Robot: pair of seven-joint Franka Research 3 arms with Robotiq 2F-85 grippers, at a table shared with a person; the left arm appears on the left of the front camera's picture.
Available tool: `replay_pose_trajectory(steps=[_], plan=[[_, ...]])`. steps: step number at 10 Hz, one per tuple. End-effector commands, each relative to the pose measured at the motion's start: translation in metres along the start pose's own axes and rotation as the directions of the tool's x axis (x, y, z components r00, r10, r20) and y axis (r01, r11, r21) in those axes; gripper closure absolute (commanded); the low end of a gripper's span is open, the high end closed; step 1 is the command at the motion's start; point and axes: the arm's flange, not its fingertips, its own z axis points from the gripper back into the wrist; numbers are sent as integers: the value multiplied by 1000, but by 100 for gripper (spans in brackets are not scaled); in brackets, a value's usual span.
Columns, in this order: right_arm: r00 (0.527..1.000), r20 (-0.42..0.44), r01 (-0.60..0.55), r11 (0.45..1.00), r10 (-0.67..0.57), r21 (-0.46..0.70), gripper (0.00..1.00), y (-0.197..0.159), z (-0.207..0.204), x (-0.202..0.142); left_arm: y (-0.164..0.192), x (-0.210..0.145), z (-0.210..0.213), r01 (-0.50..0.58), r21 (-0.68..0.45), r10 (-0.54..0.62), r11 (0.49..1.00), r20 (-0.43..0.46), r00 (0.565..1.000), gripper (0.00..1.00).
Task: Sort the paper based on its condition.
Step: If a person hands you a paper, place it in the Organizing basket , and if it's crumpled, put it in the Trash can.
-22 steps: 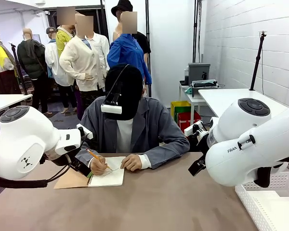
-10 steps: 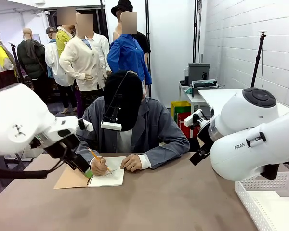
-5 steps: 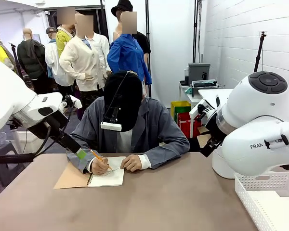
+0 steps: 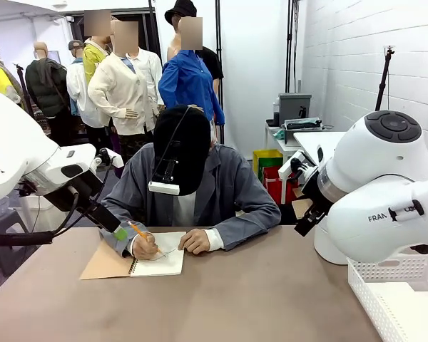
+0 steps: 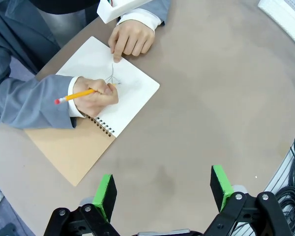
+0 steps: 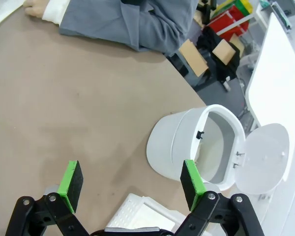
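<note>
On the tabletop (image 5: 211, 98) the paper (image 5: 132, 88) seemed light and limp, best pinched at a free edge; the left claw (image 5: 161, 179) and right claw (image 6: 132, 172) stood wide.

Glossy white rounded arms (image 4: 374, 214), black cables (image 4: 21, 239), black pincers (image 5: 163, 191) tipped with green pads (image 6: 191, 178).

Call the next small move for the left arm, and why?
Probably wait, with the left pincer hovering open above the table. The notebook page sits bound in its spiral, under the person's writing hand and resting hand; no loose sheet lies beside it to grasp yet.
</note>
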Motion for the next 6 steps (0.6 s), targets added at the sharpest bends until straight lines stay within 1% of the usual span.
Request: replay_pose_trajectory(steps=[1, 2, 4, 6], plan=[[1000, 16, -17, 999, 16, 49, 0, 6, 1, 5, 0, 0, 0, 1, -1, -1, 1000, 0, 1000, 0], [999, 27, 12, 987, -17, 163, 0, 10, 4, 12, -3, -2, 14, 34, -42, -34, 999, -6, 999, 0], [998, 38, 45, 968, -56, 245, 0, 13, 10, 21, -4, -9, 37, 59, -75, -60, 995, -5, 998, 0], [997, 44, 41, 951, -57, 306, 0, 19, 22, 28, -7, -14, 60, 93, -129, -91, 987, 14, 996, 0]])
